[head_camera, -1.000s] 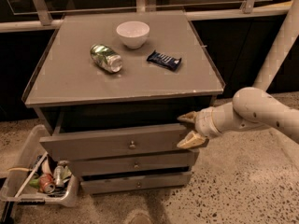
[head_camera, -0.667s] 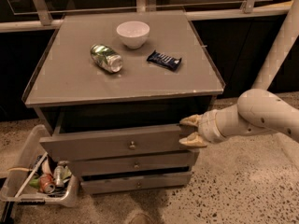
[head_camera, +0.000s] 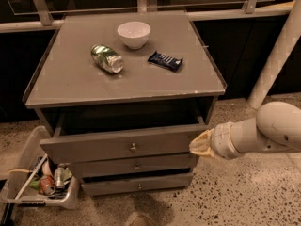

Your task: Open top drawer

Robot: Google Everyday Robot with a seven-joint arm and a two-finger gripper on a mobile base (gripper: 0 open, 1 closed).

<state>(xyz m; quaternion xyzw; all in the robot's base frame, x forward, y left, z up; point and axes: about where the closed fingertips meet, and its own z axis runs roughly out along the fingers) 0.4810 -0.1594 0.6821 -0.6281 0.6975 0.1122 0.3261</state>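
The top drawer [head_camera: 94, 147] is a wide grey-brown front with a small round metal knob [head_camera: 133, 148] at its centre. It stands pulled out a little from the cabinet, with a dark gap behind and above it. My gripper [head_camera: 200, 144] is at the right end of this drawer front, at the same height, on a thick white arm [head_camera: 277, 128] that comes in from the right. Whether it touches the drawer's edge I cannot tell.
Two more drawers sit below, the middle [head_camera: 108, 168] and the bottom [head_camera: 113, 188]. On the cabinet top [head_camera: 70, 79] are a white bowl [head_camera: 134, 34], a lying green can [head_camera: 107, 59] and a dark snack bar [head_camera: 165, 60]. A bin of trash [head_camera: 28, 192] stands lower left, a white pole [head_camera: 277, 55] right.
My gripper has shifted slightly to the right, off the drawer's right end. The drawer has not visibly moved.
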